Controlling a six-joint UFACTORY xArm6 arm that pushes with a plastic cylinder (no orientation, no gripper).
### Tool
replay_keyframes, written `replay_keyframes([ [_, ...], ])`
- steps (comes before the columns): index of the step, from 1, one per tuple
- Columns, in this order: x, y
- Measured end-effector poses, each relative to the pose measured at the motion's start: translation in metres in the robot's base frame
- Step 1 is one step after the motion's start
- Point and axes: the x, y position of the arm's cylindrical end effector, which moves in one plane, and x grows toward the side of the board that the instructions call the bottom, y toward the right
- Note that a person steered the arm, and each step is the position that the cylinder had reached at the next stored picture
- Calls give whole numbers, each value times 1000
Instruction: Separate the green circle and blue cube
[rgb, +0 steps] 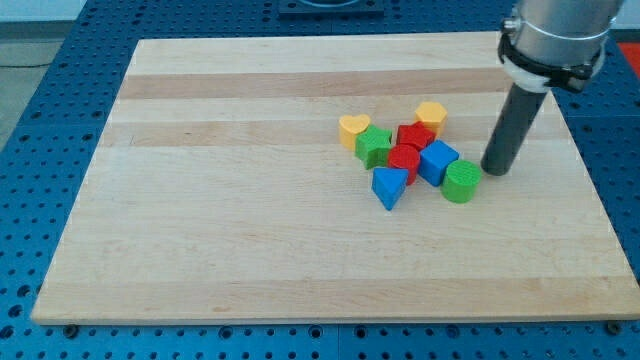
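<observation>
Green circle (461, 182) sits at the right end of the cluster, right of the board's middle, and it's touching the blue cube (438, 161) on its left-far side. Those two are pressed together, no gap showing between them. My tip (494, 170) is down on the wooden board (250, 200) just to the right of the green circle, very close to it, though I can't tell whether it actually touches. There are no jaws on this rig to be apart or together, just the dark rod running up to the silver arm end at the view's top right.

Now the rest of the pack. Left of the blue cube is a red block (404, 160), shape hard to make out, and it touches the cube. Farther back, another red block (415, 135) sits snug against the first. A yellow block (431, 114) is the farthest of the lot, just behind that red one. Over on the left of the cluster, a yellow heart (354, 128), and beside it a green star-like block (375, 146) tucked against the red. Nearest of all, a blue triangular block (389, 186), just left of the blue cube and below the red block. Around the board runs a blue perforated table (60, 120).
</observation>
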Motion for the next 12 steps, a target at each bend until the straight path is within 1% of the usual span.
replay_keyframes([
  [3,0,-29],
  [10,0,-41],
  [11,0,-41],
  [12,0,-12],
])
